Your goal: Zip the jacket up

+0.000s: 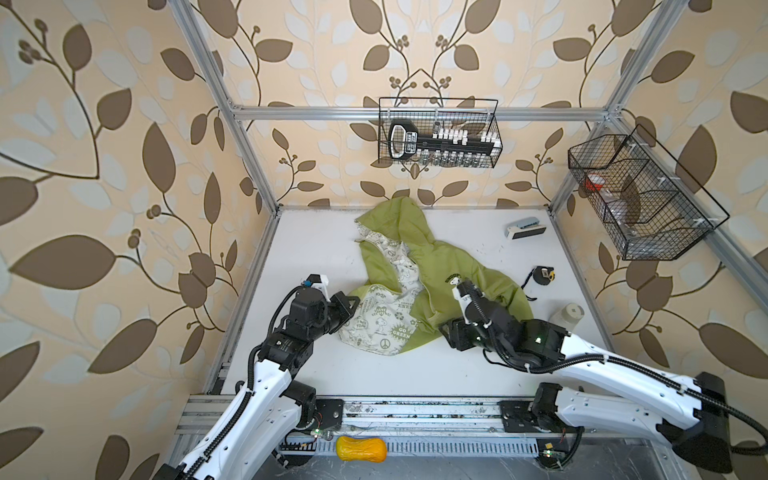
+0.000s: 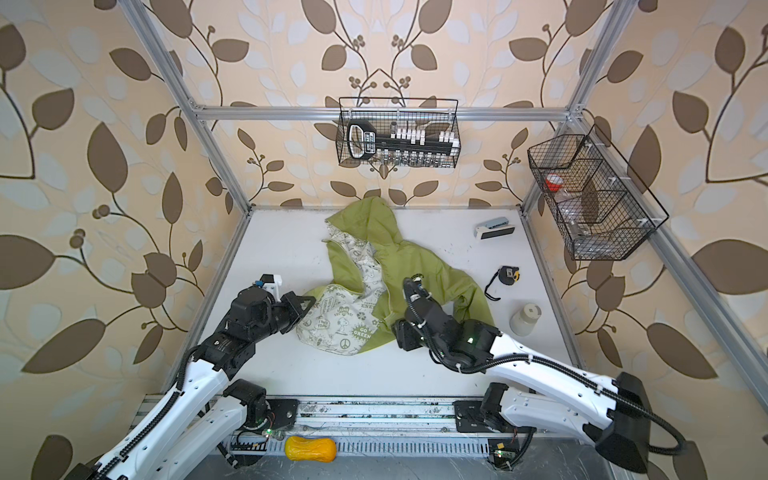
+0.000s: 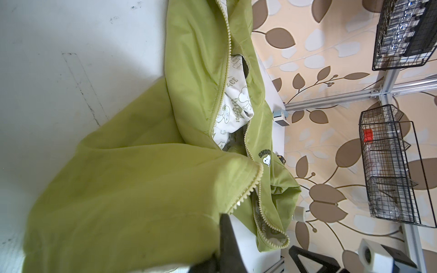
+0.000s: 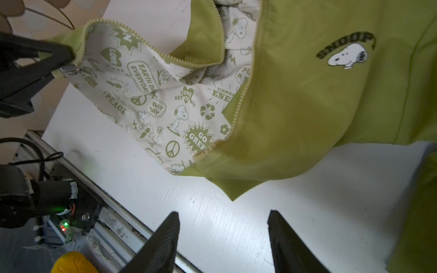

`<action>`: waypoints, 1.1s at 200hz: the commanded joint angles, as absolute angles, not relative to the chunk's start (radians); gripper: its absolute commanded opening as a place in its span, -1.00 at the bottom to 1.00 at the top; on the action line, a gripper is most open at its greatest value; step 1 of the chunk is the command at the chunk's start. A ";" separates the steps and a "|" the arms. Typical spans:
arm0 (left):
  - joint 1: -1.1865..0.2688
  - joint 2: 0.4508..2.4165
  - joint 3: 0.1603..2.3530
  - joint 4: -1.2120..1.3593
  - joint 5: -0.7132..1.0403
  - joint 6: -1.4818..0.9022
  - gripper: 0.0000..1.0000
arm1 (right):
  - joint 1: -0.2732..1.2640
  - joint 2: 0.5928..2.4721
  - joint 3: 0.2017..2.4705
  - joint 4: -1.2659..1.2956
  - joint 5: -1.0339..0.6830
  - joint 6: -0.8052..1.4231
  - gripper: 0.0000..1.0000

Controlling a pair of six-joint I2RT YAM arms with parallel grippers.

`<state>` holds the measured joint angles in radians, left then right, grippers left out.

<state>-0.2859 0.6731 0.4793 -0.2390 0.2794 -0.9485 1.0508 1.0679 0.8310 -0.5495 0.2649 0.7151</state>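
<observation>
Nearest of all, in front of the jacket [image 1: 440, 266], a yellow squash-shaped thing [image 1: 360, 449] lies by the front rail [image 1: 415, 409]. Just in front of the jacket's green bottom corner, the right gripper [image 4: 222, 216] hangs over the white table [image 1: 316, 249], jaws wide apart, holding nothing. At the jacket's left edge, the left gripper [image 1: 354, 301] pinches the zipper edge [image 4: 151, 46] tight. The jacket lies unzipped on the table, hood toward the far wall [image 1: 332, 166].
</observation>
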 commanded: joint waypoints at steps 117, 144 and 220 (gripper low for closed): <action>-0.270 0.630 0.506 -0.285 0.273 -0.921 -1.00 | 0.745 1.462 0.906 -0.335 0.349 0.574 -0.58; -0.270 0.652 0.513 -0.282 0.270 -0.917 -1.00 | 0.607 1.348 0.875 -0.273 0.132 0.478 -0.97; -0.251 0.706 0.649 -0.398 0.113 -0.847 -1.00 | 0.487 1.374 1.203 -0.161 -0.701 0.426 -1.00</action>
